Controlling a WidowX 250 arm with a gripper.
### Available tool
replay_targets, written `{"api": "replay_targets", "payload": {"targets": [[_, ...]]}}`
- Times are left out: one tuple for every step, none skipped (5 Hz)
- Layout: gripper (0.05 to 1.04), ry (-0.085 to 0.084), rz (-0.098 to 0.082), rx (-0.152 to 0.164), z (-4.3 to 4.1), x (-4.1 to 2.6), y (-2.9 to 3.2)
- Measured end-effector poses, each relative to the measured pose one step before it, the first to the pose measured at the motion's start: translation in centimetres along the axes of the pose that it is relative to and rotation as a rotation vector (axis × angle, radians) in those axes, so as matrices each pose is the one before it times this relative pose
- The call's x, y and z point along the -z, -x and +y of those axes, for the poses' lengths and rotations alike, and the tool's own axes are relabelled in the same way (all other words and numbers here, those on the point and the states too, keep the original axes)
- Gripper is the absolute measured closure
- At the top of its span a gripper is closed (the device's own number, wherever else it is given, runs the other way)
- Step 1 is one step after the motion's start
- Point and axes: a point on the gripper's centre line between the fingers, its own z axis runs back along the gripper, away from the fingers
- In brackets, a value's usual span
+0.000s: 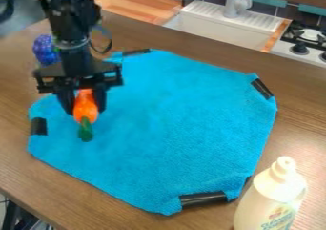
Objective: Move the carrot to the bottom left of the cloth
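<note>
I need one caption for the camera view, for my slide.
The tool holds the carrot over the left part of the blue cloth, with a pale bottle at lower right.

A matt blue cloth (172,114) has a soft, slightly rough, towel-like surface. Smooth black strips (202,199) on it have a slight sheen. The tabletop (130,31) looks like brown wood, with visible grain and a soft sheen. The orange carrot (85,107) looks like smooth plastic, faintly glossy. The cream bottle (270,200) appears to be smooth plastic.
</note>
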Motion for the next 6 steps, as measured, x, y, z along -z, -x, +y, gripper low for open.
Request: {"api": "replay_targets", "payload": {"targets": [[0.481, -0.0442, -0.014, -0.019, 1.089, 0.282, -0.316], [0.183, -0.0213, 0.0096, -0.003, 0.301, 0.287, 0.079], [0.079, 0.0049, 0.015, -0.0031, -0.046, 0.003, 0.219], [0.083, -0.0043, 0.0184, -0.0049, -0.172, -0.36, 0.161], [0.083, -0.0005, 0.0031, 0.0183, -1.427, -1.699, -0.116], [0.083, 0.0402, -0.0413, -0.0053, -1.271, -4.106, -0.345]]}}
